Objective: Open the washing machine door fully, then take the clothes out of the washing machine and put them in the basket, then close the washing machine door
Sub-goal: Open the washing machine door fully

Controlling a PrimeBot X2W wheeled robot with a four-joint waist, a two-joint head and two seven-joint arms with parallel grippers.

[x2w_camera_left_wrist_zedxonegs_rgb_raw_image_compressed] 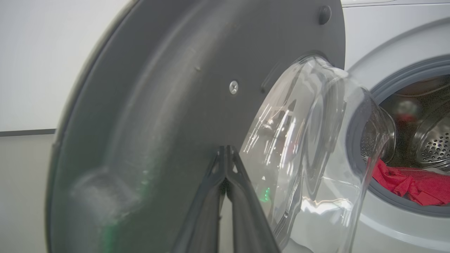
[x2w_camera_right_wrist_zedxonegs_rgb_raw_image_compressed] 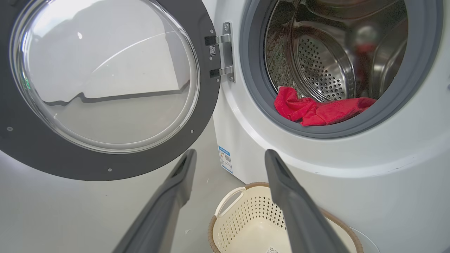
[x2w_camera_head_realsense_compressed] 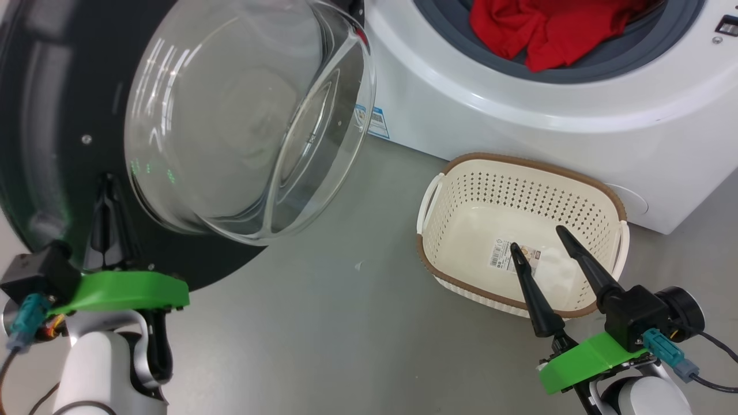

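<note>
Head view over laundry duty, seemingly near the end of the first step. Shows the washing machine door (x2w_camera_head_realsense_compressed: 57,144) swung out to the left, inner face and bulging glass (x2w_camera_head_realsense_compressed: 242,115) toward the camera, well clear of the drum mouth. Finds the left gripper (x2w_camera_head_realsense_compressed: 108,178) pinched fully shut on nothing, tips at the door's dark rim just left of the glass. Probably closed to serve as one blunt point for pushing the door wider, not for grasping; cannot tell for certain whether touching.

Places the right gripper (x2w_camera_head_realsense_compressed: 536,238) at near right, spread wide and empty, poised above the basket (x2w_camera_head_realsense_compressed: 519,164), apparently readied for a reach into the drum. Shows the clothes (x2w_camera_head_realsense_compressed: 548,29), a red heap, at the front lip of the washing machine (x2w_camera_head_realsense_compressed: 490,98) at far right, draped over the grey gasket (x2w_camera_head_realsense_compressed: 663,52), within easy reach through the open mouth.

Puts the basket on the floor (x2w_camera_head_realsense_compressed: 323,323) just beside the machine's front and below the opening, likely for a short carry from drum to basket. Nothing inside the basket but a label sticker (x2w_camera_head_realsense_compressed: 500,253).
</note>
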